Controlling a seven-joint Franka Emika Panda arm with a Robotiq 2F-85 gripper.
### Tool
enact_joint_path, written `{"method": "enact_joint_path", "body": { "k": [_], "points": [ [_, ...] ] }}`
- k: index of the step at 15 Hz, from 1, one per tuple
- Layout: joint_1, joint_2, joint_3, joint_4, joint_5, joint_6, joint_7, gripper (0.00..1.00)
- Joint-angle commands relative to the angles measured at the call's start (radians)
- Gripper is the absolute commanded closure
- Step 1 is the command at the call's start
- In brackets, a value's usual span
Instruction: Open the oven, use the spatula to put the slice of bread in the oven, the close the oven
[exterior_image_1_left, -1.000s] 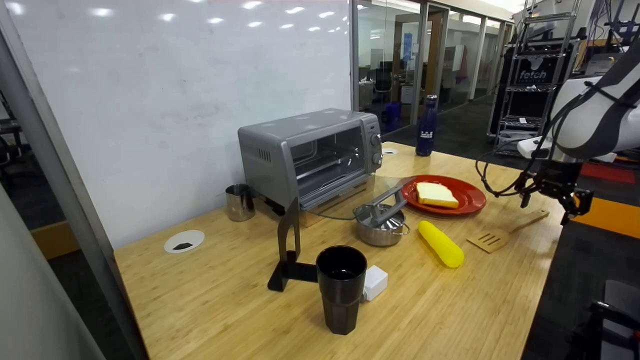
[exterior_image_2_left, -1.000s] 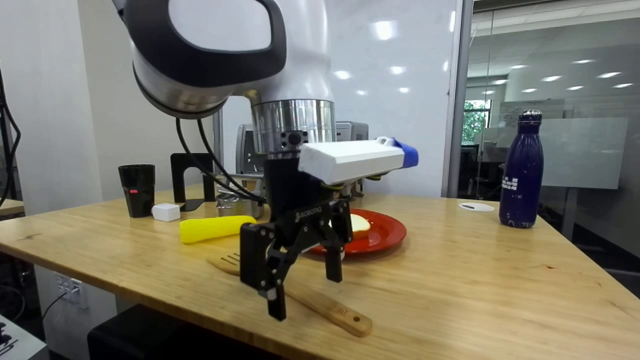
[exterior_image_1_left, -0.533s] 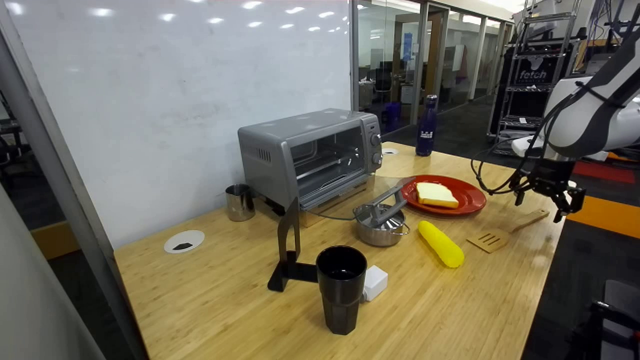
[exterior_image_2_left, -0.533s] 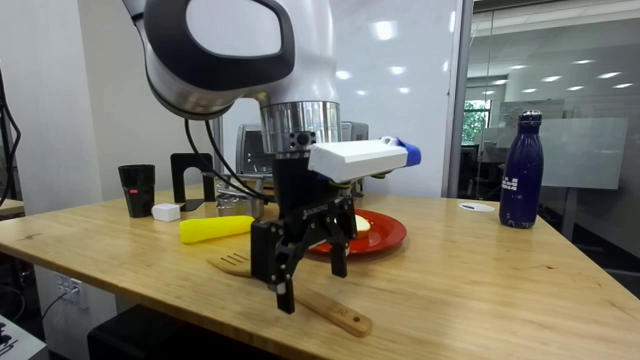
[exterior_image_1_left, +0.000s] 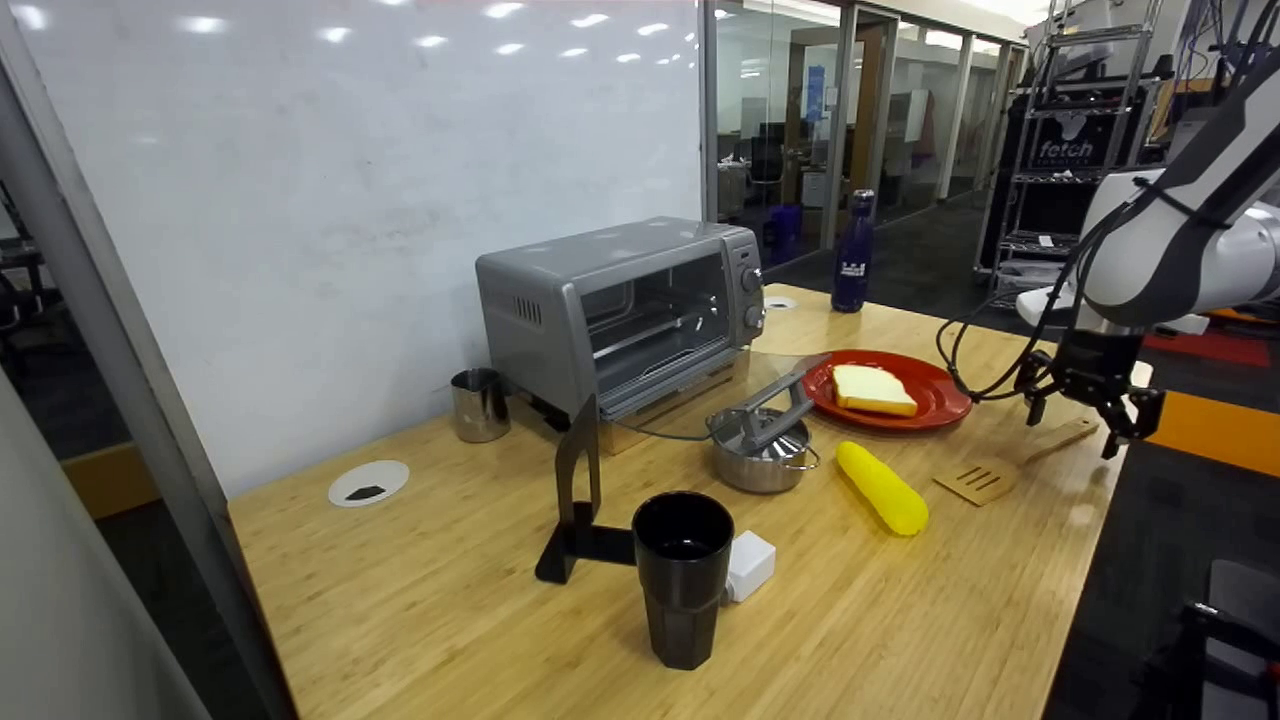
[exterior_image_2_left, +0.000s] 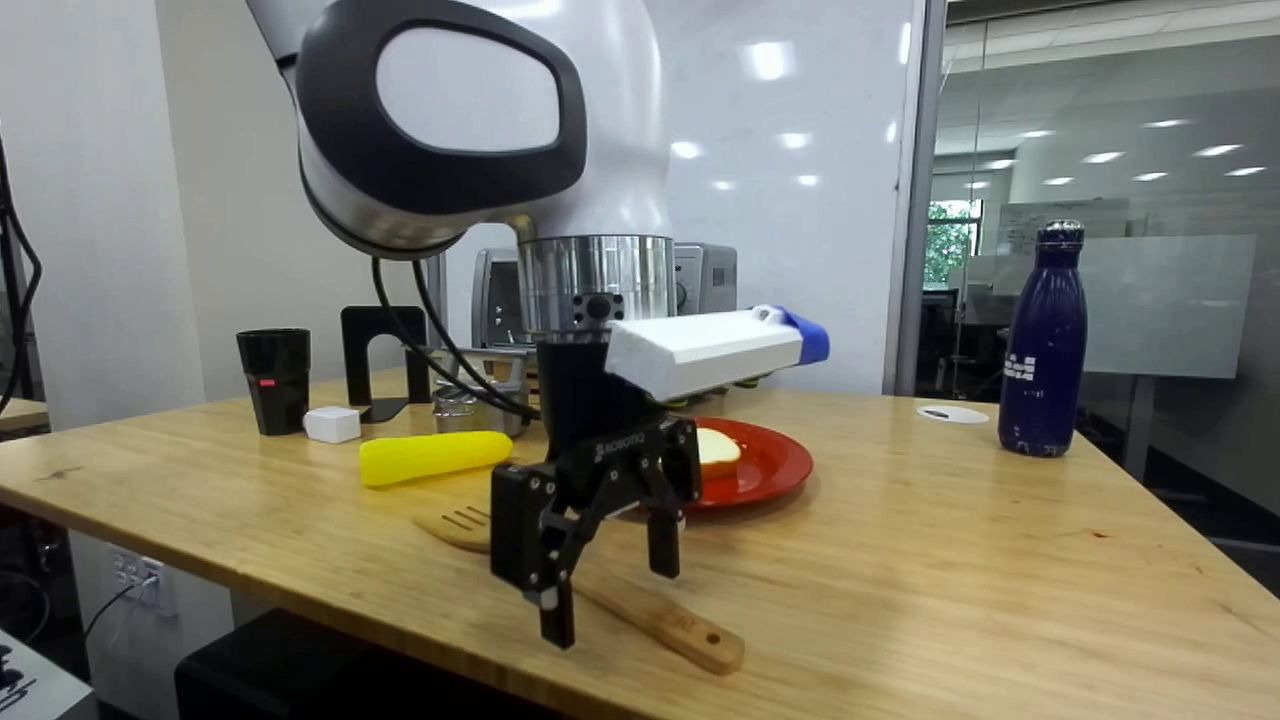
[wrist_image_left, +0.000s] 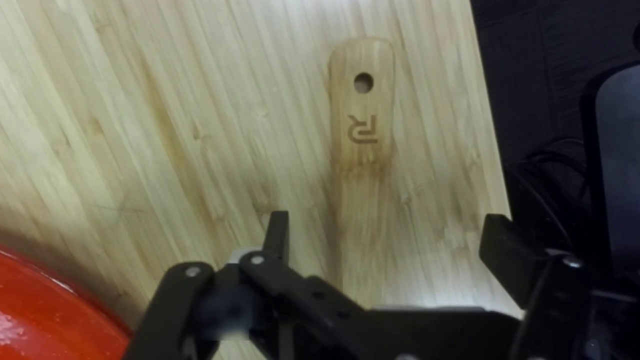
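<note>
Your hand (exterior_image_2_left: 610, 605) is spread wide and holds nothing, its fingers (wrist_image_left: 277, 235) to either side of the handle (wrist_image_left: 363, 130) of the slotted wooden spatula (exterior_image_1_left: 1003, 470), which lies flat on the worktop (exterior_image_1_left: 450, 600) near the edge. In an exterior view, the glass door (exterior_image_1_left: 700, 405) of the toaster oven (exterior_image_1_left: 625, 268) is lowered, and the slice of bread (exterior_image_1_left: 873, 390) rests on the red plate (exterior_image_1_left: 945, 395). You seem to be at the spatula pick-up; the next move likely calls for lowering straight down, then closing on the handle.
</note>
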Motion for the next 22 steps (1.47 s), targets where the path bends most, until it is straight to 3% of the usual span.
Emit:
{"method": "enact_joint_path", "body": {
  "k": [1, 10, 16, 22],
  "points": [
    [-0.036, 0.017, 0.028, 0.011, 0.008, 0.016, -0.030, 0.34],
    [-0.045, -0.002, 0.026, 0.004, 0.007, 0.024, -0.042, 0.98],
    [-0.050, -0.060, 0.015, -0.012, -0.012, -0.024, -0.057, 0.93],
    [-0.054, -0.219, -0.033, -0.009, -0.069, -0.225, -0.138, 0.93]
  ]
}}
